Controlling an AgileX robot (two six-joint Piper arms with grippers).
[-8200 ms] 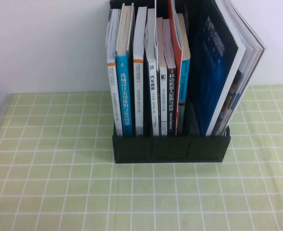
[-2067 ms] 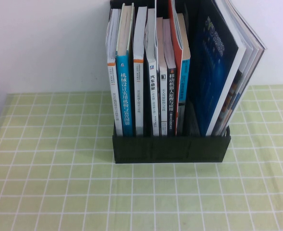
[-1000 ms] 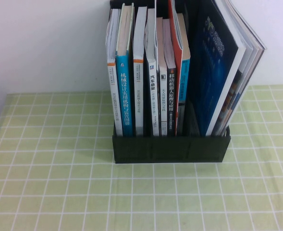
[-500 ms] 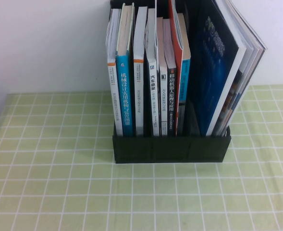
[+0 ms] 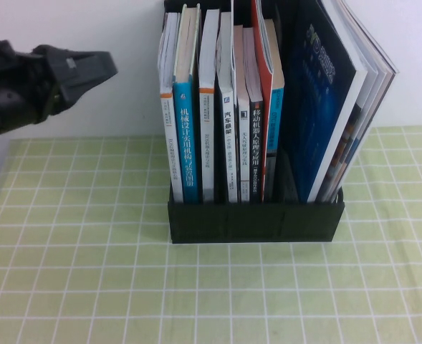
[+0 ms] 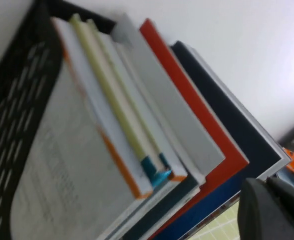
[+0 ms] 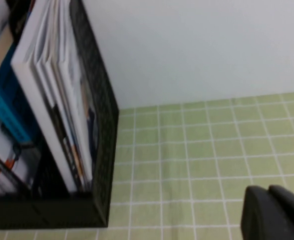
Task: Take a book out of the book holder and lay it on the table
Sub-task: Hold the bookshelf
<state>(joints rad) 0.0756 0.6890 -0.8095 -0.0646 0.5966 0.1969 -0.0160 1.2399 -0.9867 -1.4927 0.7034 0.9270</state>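
The black book holder [image 5: 253,221] stands at the back middle of the green grid table [image 5: 82,287]. Large thin magazines [image 5: 339,93] lean in its right compartment. The front one shows a dark blue cover. In the right wrist view the outermost magazine [image 7: 79,110], pale with dark print, rests against the holder's side wall [image 7: 104,150]. My left gripper [image 5: 103,70] is shut and empty. It hovers high up, left of the holder at the level of the book tops, and also shows in the left wrist view [image 6: 265,181]. My right gripper [image 7: 267,189] is shut and empty above the cloth right of the holder. It is out of the high view.
Several narrow upright paperbacks [image 5: 218,107] fill the holder's left and middle compartments. They also show in the left wrist view [image 6: 137,130] beside the holder's slotted wall [image 6: 22,100]. A white wall stands close behind. Green cloth lies in front and on both sides.
My left arm has come into the high view at the upper left, where no arm showed before. The holder and books have not moved.
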